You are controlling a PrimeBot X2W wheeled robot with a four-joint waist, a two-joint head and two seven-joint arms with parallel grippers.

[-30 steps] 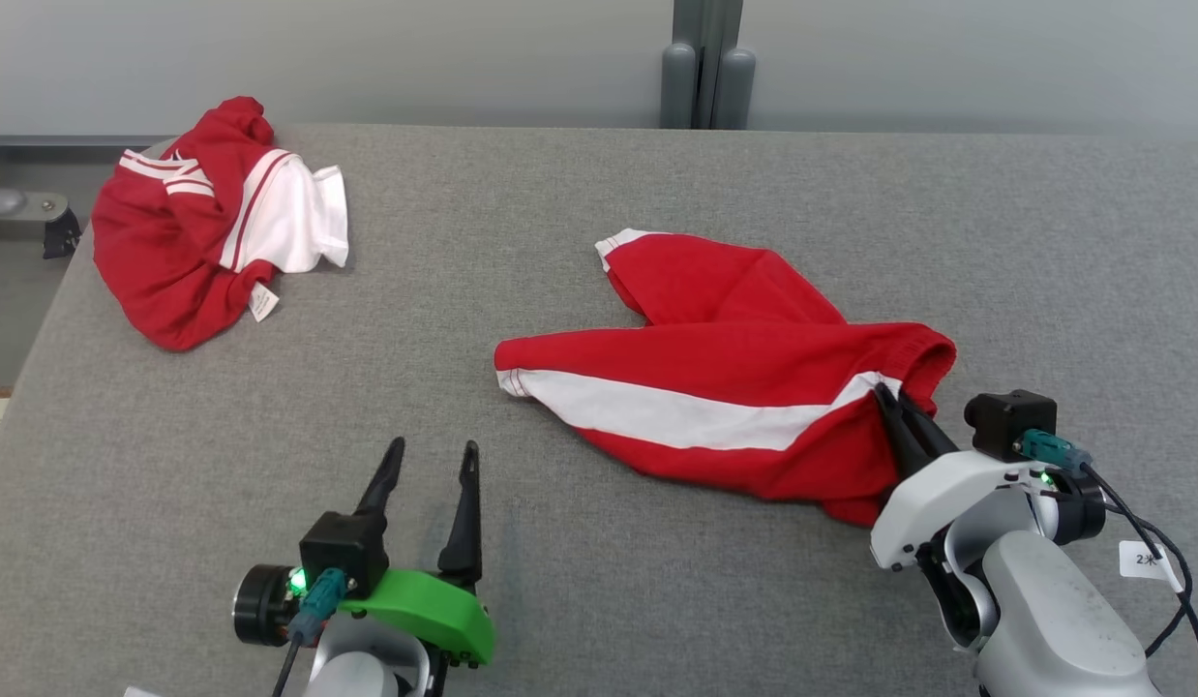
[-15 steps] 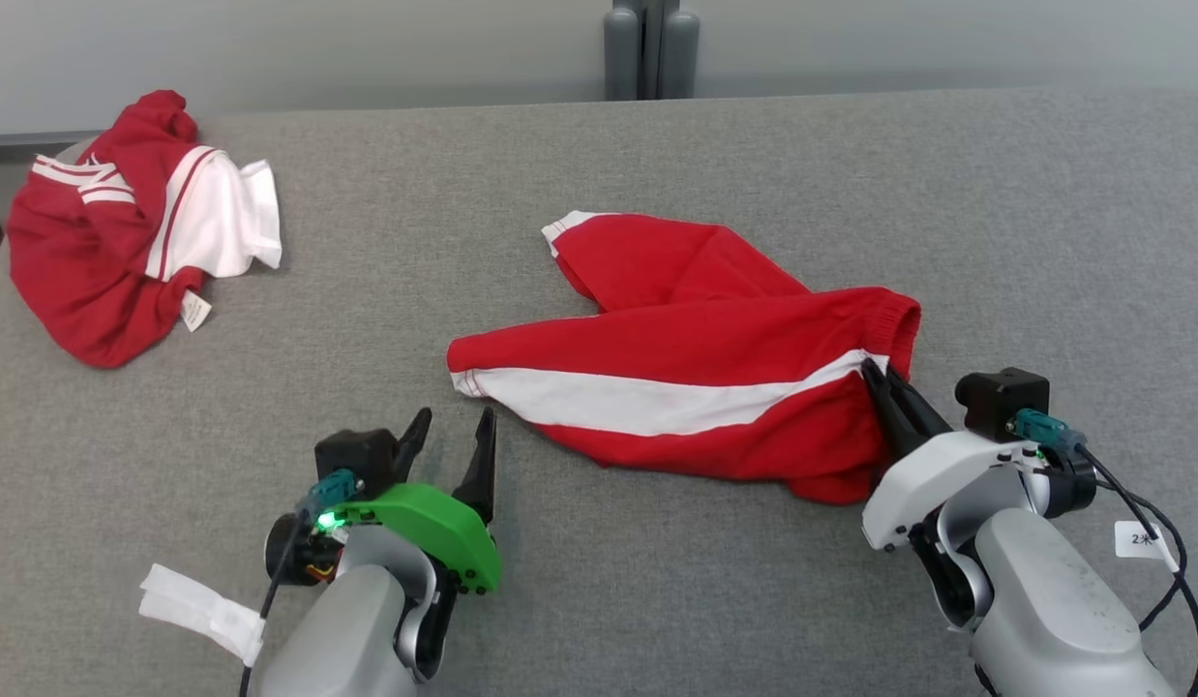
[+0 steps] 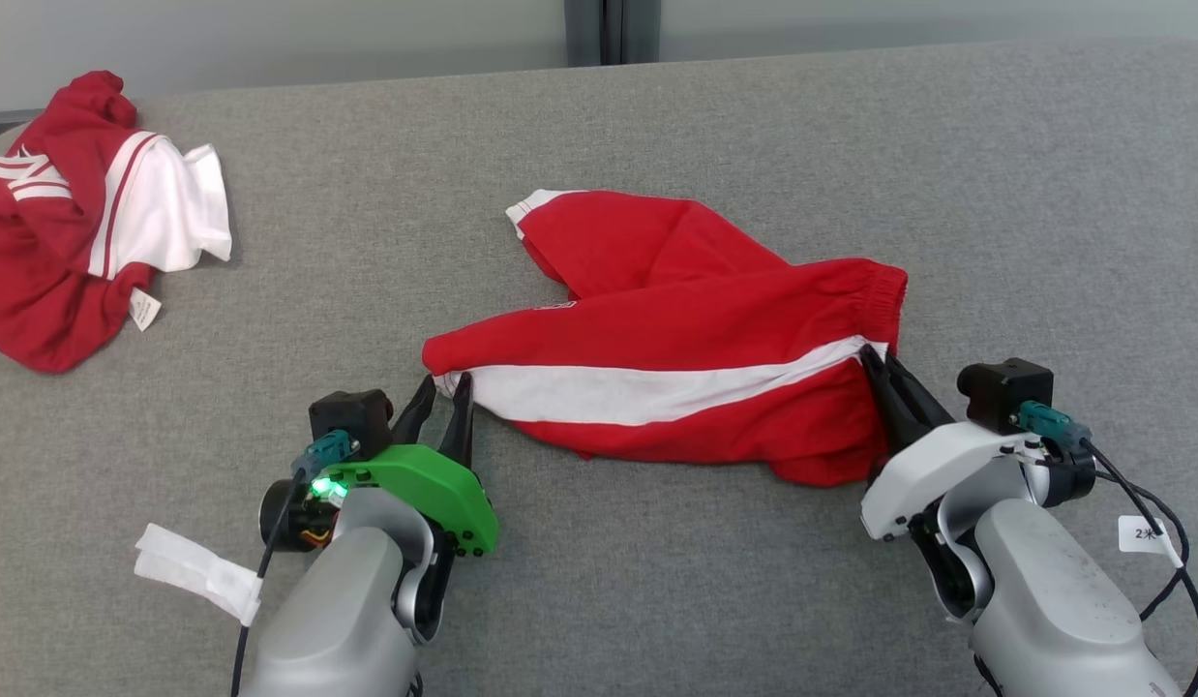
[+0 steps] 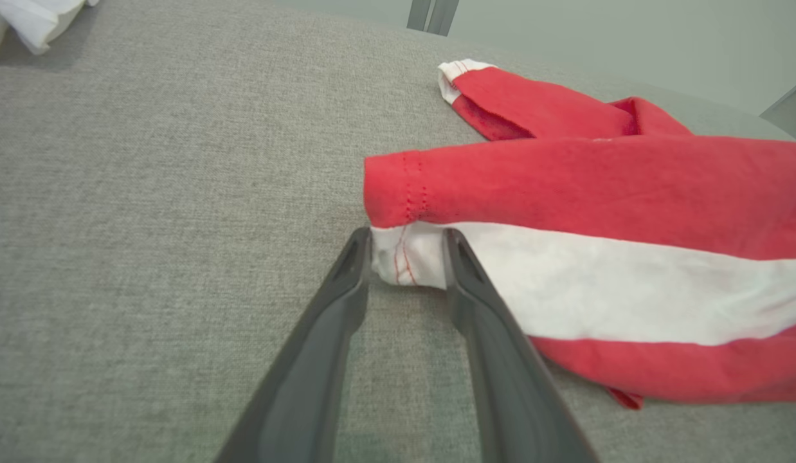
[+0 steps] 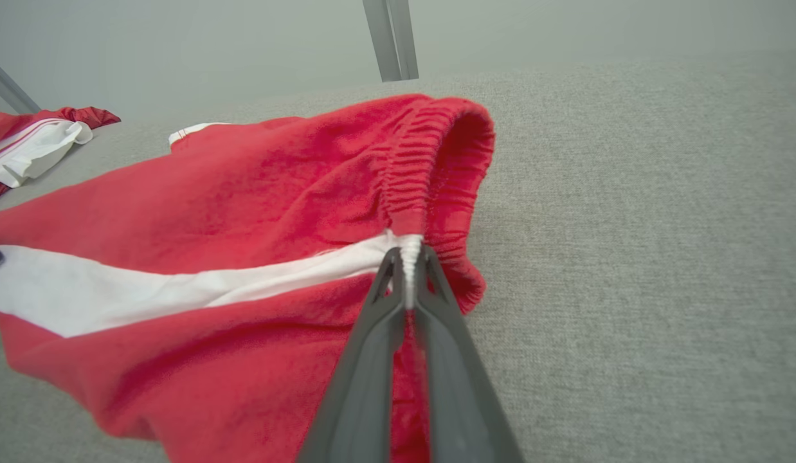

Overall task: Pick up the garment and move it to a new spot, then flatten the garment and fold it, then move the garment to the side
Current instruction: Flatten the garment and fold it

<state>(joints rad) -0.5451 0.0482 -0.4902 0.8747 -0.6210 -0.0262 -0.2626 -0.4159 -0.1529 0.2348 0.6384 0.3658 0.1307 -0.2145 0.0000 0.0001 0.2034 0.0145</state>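
Note:
The garment [image 3: 676, 358] is a pair of red shorts with a white side stripe, lying crumpled mid-table. My right gripper [image 3: 875, 360] is shut on its elastic waistband at the white stripe, seen close in the right wrist view [image 5: 407, 254] on the garment [image 5: 211, 212]. My left gripper [image 3: 445, 382] stands at the leg's hem on the left. In the left wrist view the fingers [image 4: 407, 241] straddle the white hem of the garment [image 4: 597, 193], still apart, with the cloth between them unpinched.
A second red and white garment [image 3: 67, 223] lies heaped at the far left of the grey table [image 3: 657, 126]. A grey post [image 3: 609, 29] stands behind the table's far edge. Bare cloth surface stretches right of and beyond the shorts.
The head camera has shifted. My left gripper moved forward and right to the leg hem and its jaws narrowed around it. The right gripper keeps its hold on the waistband.

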